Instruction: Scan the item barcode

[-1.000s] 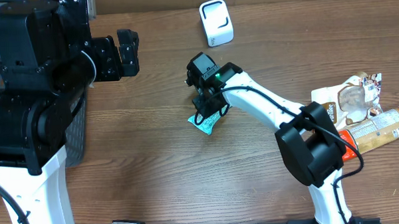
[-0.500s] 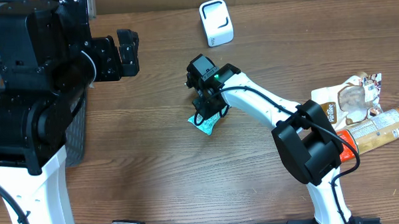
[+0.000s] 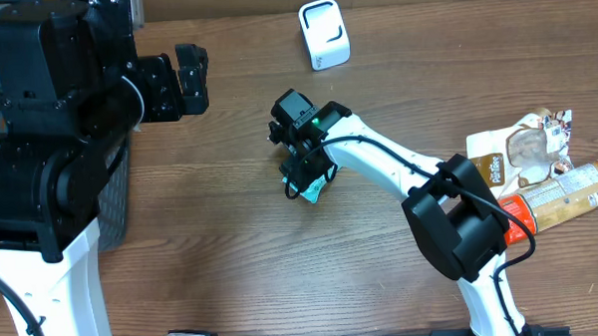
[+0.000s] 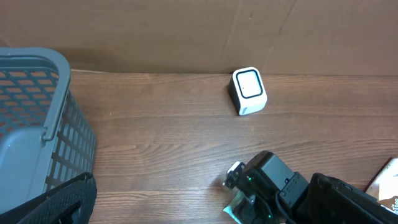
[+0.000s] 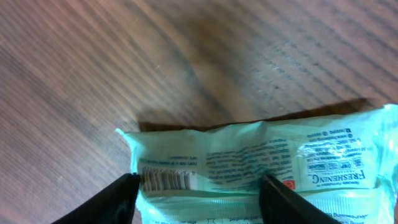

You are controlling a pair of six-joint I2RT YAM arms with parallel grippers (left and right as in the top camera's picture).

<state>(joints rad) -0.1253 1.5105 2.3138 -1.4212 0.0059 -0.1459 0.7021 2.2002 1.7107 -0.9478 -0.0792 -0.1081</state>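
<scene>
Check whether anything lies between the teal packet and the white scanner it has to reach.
Nothing visible does. The teal packet lies on the table under the right gripper, whose fingers are both over it. Only bare wood shows between the packet and the white scanner at the far edge.

Left gripper (image 3: 191,79) spread, right gripper (image 5: 199,190) jaws apart

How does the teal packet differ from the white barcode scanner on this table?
The teal packet is flat, crinkled and printed; the white barcode scanner is a smooth, rounded block. The packet lies beneath the open right pincer; the scanner stands alone. Both rest on the wooden table.
</scene>
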